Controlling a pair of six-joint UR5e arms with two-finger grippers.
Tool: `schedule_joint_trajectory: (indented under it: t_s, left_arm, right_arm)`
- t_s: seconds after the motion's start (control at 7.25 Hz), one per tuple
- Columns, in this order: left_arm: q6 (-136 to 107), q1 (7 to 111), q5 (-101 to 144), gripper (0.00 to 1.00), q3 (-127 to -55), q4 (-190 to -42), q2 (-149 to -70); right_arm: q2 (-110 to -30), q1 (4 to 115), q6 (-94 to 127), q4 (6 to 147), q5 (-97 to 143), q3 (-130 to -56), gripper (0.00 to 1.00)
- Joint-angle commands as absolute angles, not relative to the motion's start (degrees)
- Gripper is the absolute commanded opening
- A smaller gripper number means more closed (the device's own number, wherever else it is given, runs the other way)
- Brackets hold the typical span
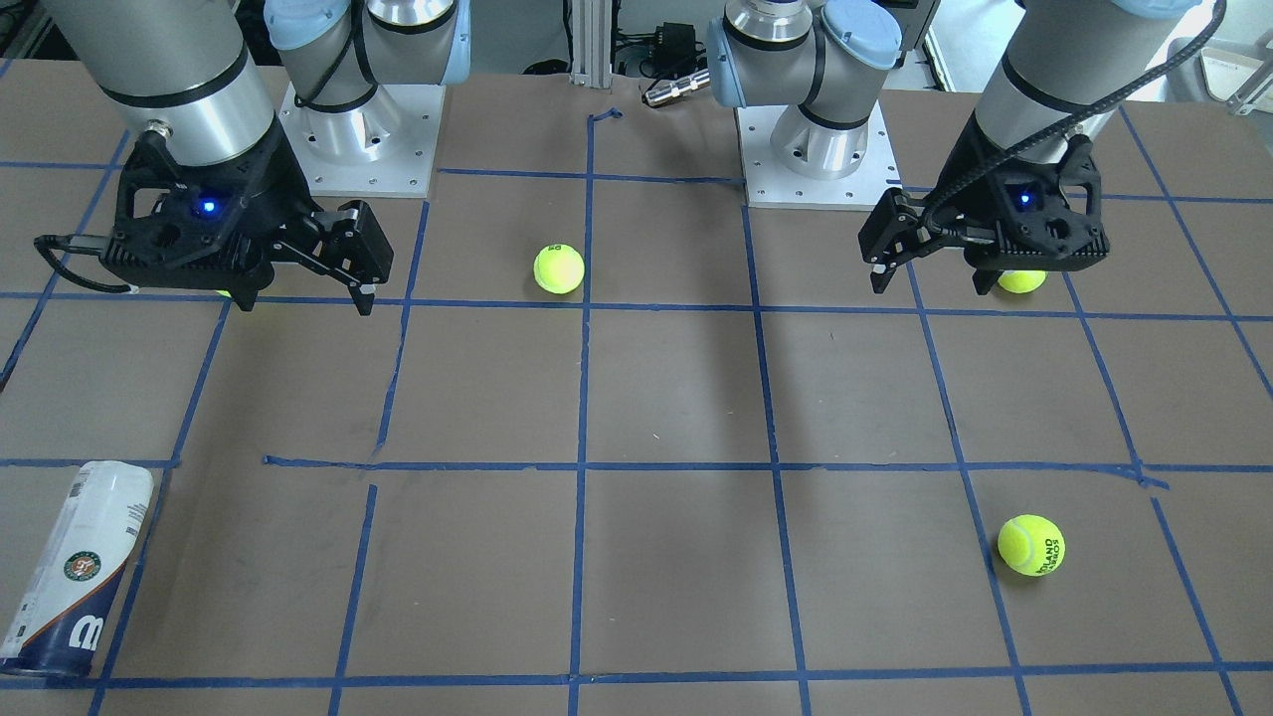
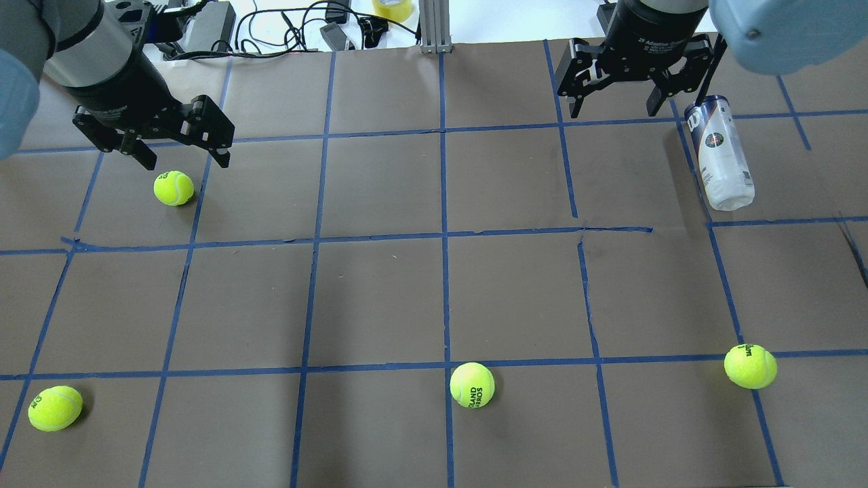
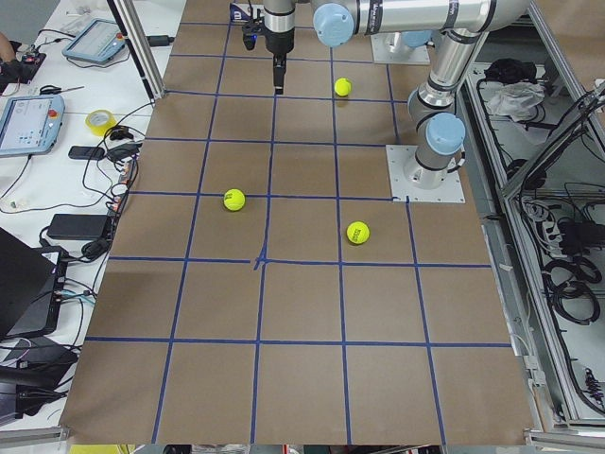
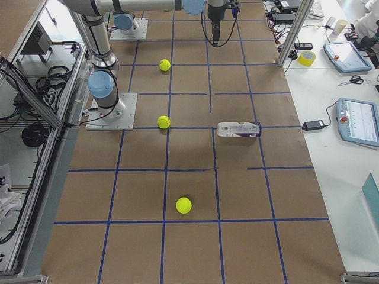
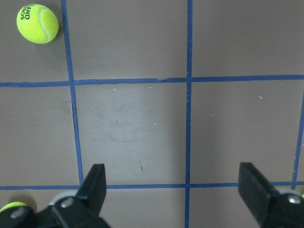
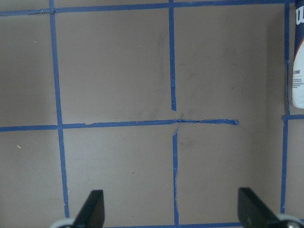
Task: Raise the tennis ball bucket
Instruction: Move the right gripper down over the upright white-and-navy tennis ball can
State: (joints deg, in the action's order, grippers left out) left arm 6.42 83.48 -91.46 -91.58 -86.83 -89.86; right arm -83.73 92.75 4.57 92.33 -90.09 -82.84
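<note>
Brown taped table (image 2: 380, 298) carries the tennis ball bucket (image 2: 722, 152), lying flat just right of the right pincer (image 2: 614, 108), untouched. That pincer and the left pincer (image 2: 186, 161) hang open, empty.

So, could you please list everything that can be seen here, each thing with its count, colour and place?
tennis ball bucket: one, white with a navy band, lying on its side at the far right of the table.
tennis balls: four, yellow-green, scattered apart on the table.
table: one, brown cover with a blue tape grid.
tape roll: one, yellow, on the white bench beyond the table.
control tablets: two, grey-blue, on the same bench.
left pincer: one, black, open and empty, above the left side.
right pincer: one, black, open and empty, above the right side, not touching the bucket.
</note>
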Motion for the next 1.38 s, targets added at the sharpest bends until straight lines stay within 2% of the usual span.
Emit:
schedule_joint_trajectory:
  t_s: [0.0, 0.41, 0.83, 1.24]
  left_arm:
    - [6.8, 82.8, -92.3, 1.00, -91.6, -86.4, -90.5]
    - [6.8, 83.8, -91.4, 1.00, -91.6, -86.9, -89.7]
    - [6.9, 83.8, -91.2, 1.00, -91.4, -86.7, -89.6]
    - [6.9, 83.8, -91.2, 1.00, -91.5, -86.7, -89.7]
  right_arm:
    - [-83.4, 92.2, 3.7, 92.5, -90.3, -82.8, 1.00]
    - [-82.8, 91.8, 4.1, 93.0, -90.2, -83.1, 1.00]
    - [-78.8, 81.5, 1.0, 96.0, -89.3, -83.1, 1.00]
    - [-67.2, 70.3, -13.0, 107.8, -89.6, -82.6, 1.00]
